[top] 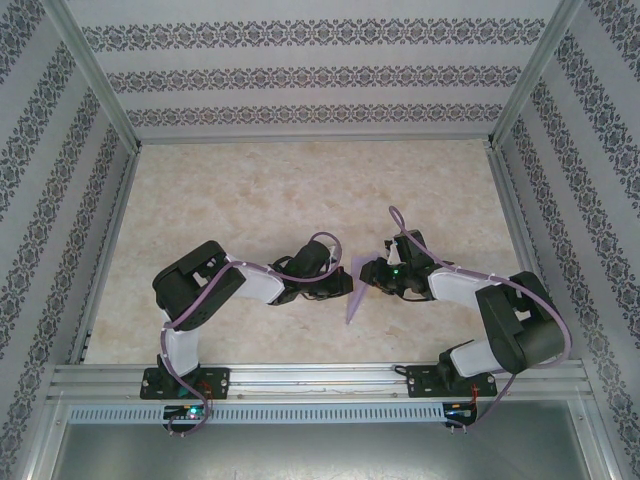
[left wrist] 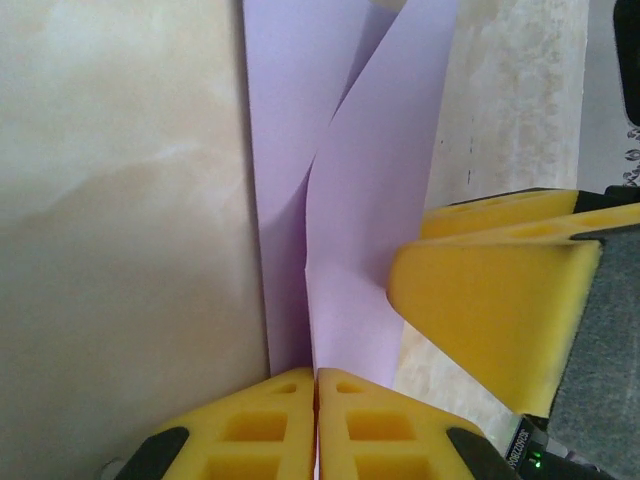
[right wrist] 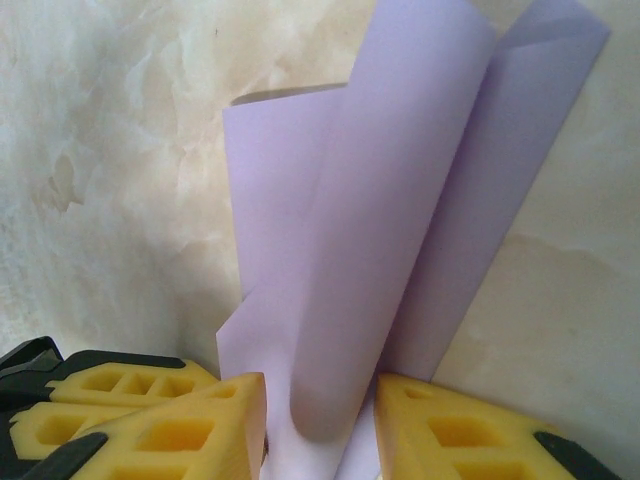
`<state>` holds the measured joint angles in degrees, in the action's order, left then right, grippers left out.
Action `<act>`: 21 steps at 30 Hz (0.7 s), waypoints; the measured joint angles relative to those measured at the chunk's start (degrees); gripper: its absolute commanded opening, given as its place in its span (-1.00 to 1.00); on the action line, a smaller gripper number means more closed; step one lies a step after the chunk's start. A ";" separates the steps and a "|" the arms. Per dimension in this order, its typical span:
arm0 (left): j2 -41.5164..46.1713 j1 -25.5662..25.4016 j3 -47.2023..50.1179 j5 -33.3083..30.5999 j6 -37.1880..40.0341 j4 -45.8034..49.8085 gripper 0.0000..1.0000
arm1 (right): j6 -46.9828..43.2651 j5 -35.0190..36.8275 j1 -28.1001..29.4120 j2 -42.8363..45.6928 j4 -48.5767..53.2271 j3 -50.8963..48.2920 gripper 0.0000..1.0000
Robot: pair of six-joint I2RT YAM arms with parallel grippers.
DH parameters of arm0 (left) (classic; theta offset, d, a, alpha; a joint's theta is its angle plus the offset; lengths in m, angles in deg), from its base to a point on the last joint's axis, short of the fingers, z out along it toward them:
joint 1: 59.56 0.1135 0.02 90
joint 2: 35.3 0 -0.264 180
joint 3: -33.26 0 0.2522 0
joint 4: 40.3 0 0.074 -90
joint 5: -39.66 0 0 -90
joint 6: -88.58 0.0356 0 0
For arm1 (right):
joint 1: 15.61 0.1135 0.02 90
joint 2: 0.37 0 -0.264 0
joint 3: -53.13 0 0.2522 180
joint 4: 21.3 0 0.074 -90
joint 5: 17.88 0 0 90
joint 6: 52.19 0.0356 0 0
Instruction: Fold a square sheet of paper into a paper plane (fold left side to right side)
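1. At the middle of the tabletop, the two black arms are meeting tip to tip. The square sheet of paper is showing from above as a narrow lavender sliver between them.
2. The left end effector is reaching in from the left and clenching the sheet. Seen from its own wrist, its yellow fingers are pressing flat together, with the paper's edge pinched in the seam between them.
3. From that pinch the paper is running away in two overlapping layers, the nearer one bending across the farther one. The marbled beige surface is lying on both sides of it.
4. The right end effector is coming in from the right, just beside the left one. Its jaws are standing partly apart rather than gripping.
5. Seen from the right wrist, a soft rounded bend of the sheet is sitting in the gap between its fingers. The bend is brushing the right-hand finger, while a thin strip of space is separating it from the left-hand one.
6. Above that bend, the paper is curling upward as a loose roll, with a flatter layer behind it.
7. Patterned walls are enclosing the workspace on three sides.
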<state>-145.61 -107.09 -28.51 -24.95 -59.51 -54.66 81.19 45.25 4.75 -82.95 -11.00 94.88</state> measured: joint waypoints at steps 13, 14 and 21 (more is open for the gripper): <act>-0.28 -0.28 -0.37 -0.42 0.02 -0.04 -0.83 | 0.20 -1.44 -0.37 -0.81 -1.14 0.02 -0.35; -0.28 -0.33 -0.37 -0.50 0.02 -0.02 -0.83 | 0.20 -1.46 -0.37 -0.81 -1.22 0.02 -0.39; -0.46 -0.39 -1.14 -0.81 0.00 1.31 -0.83 | 0.24 -2.78 -0.48 -0.76 -1.53 -0.17 -0.43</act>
<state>-146.06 -107.48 -29.65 -25.76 -59.51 -53.35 81.43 42.47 4.27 -83.72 -12.53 94.70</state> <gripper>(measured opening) 0.085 0.288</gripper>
